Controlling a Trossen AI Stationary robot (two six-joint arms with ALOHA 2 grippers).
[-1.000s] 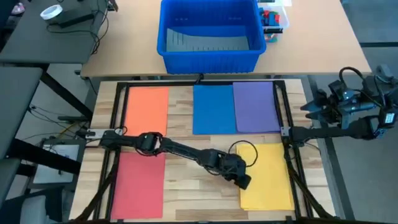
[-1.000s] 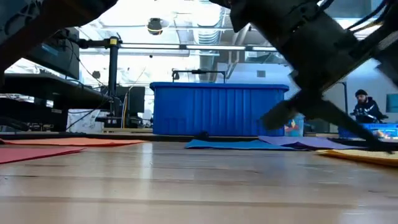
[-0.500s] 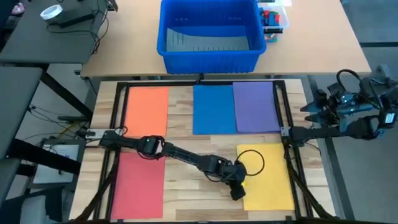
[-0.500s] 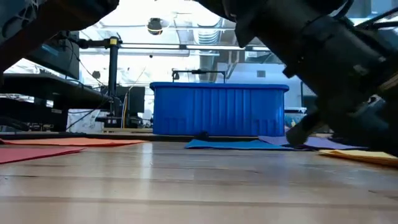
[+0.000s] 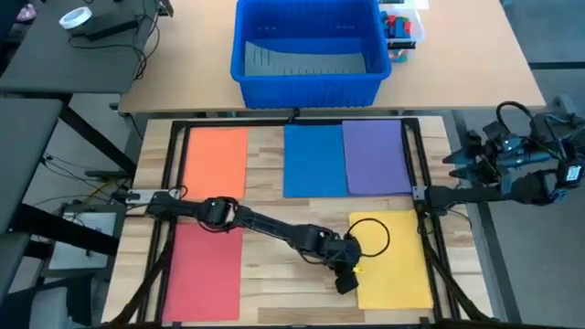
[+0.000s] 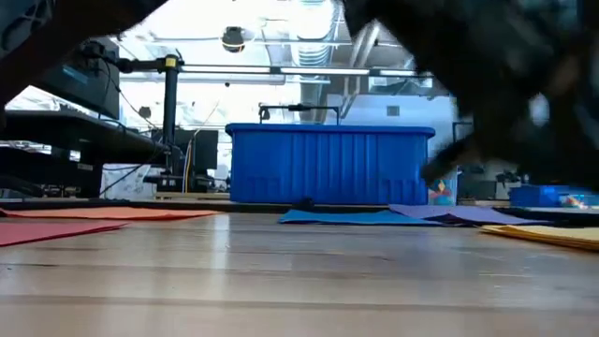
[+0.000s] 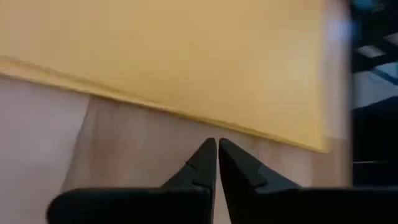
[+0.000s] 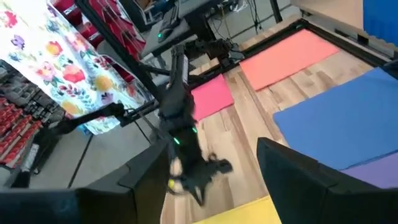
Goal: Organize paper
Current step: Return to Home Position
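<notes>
from where i stand the sorting looks done, and what's left is getting the left arm back to rest. the left gripper (image 5: 345, 281) sits low in the lower middle of the overhead view, over bare wood just beside the left edge of the yellow paper (image 5: 395, 265). its fingers (image 7: 200, 165) are pinched together with nothing between them. i'd have it rise straight off the table (image 5: 265, 174) first, then fold back toward the left. that way the closed tips and the loop of cable (image 5: 370, 236) over the yellow paper shouldn't drag that edge out of square. the sweep home looks to pass near the red paper (image 5: 203, 270), so height matters there too. the right gripper (image 5: 460, 157) waits off the table's right edge, middle right of frame, fingers spread wide and empty.

counting: five colour patches. the orange paper (image 5: 217, 160) is upper left. the blue paper (image 5: 313, 160) and purple paper (image 5: 375, 157) lie edge to edge in the upper middle. red is lower left, yellow lower right. how many sheets lie in each i can't tell. there is one blue bin (image 5: 306, 80) at top centre, and two arms.
</notes>
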